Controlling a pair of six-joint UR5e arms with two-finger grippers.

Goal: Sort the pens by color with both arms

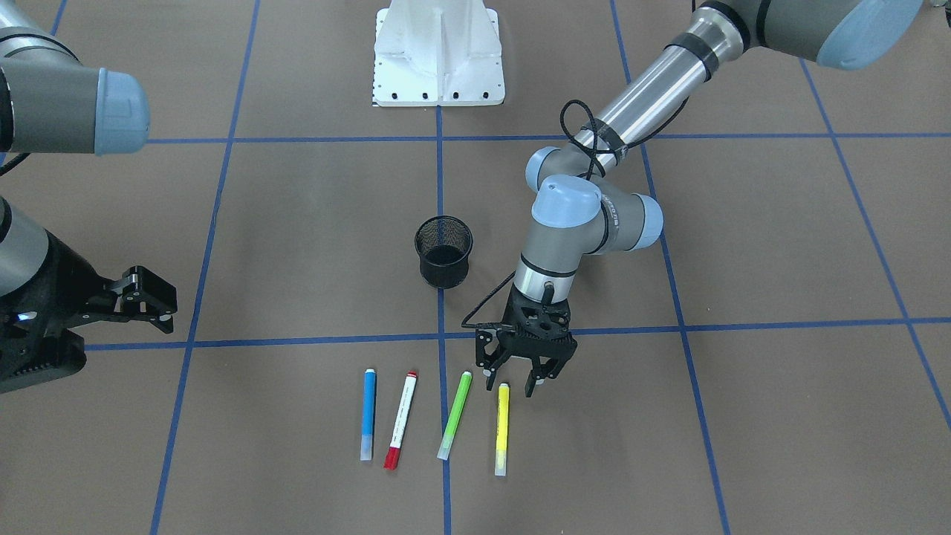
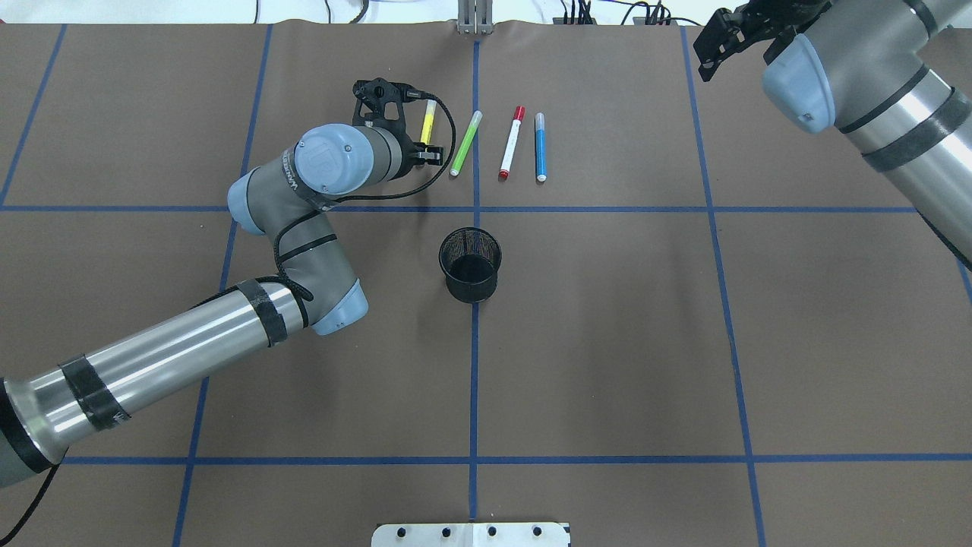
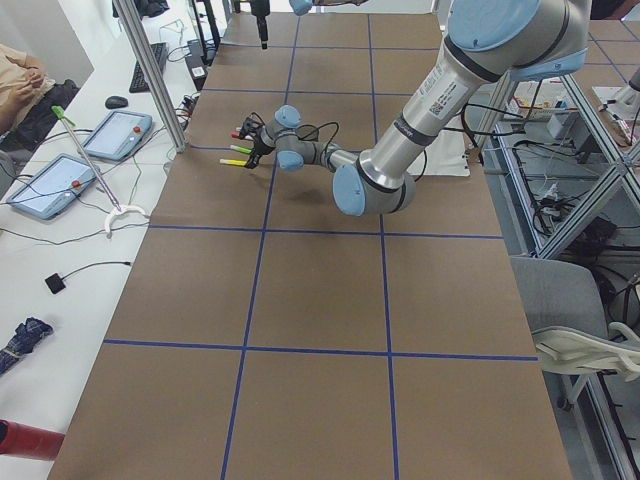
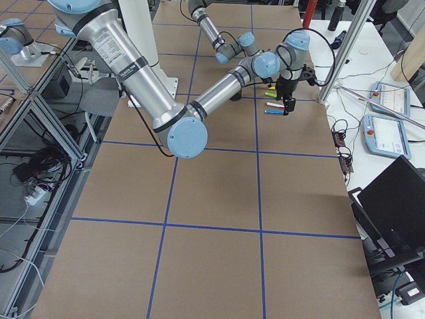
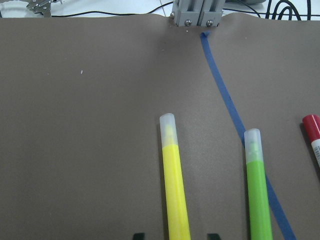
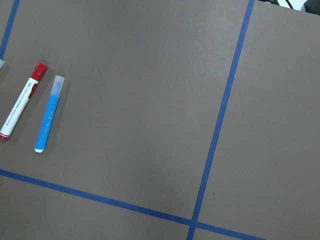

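Brown paper covers the table (image 2: 607, 342), marked into squares by blue tape lines (image 2: 607, 209). Your four pens lie flat in a row close to its far edge, the one opposite the robot's white mounting base (image 1: 438, 59).

Counting from the robot's left, you have the yellow pen (image 1: 502, 429), the light green pen (image 1: 455, 414), the white pen with red ends (image 1: 400, 420) and the blue pen (image 1: 368, 414). They lie side by side, roughly parallel and not touching. The green one is tilted, so one end reaches the centre tape line. The black mesh cup (image 1: 443, 251) stands upright on that same line, nearer the middle of the table and apart from the pens.

The left gripper (image 1: 511, 386) points down over the end of the yellow pen that faces the robot. Its fingers are spread, one on each side of the barrel. In the left wrist view you can see both fingertips (image 5: 138, 235) at the bottom edge with the yellow barrel between them and a gap on each side. The pen is straddled, not pinched, and lies on the paper.

The right gripper (image 1: 165, 310) hangs above the table near its far edge on the robot's right side, well apart from the row. You cannot tell from these views whether its fingers are spread or pressed together, and nothing shows in it. The right wrist view looks down on bare paper and tape, with the red-ended and blue pens at its left edge.
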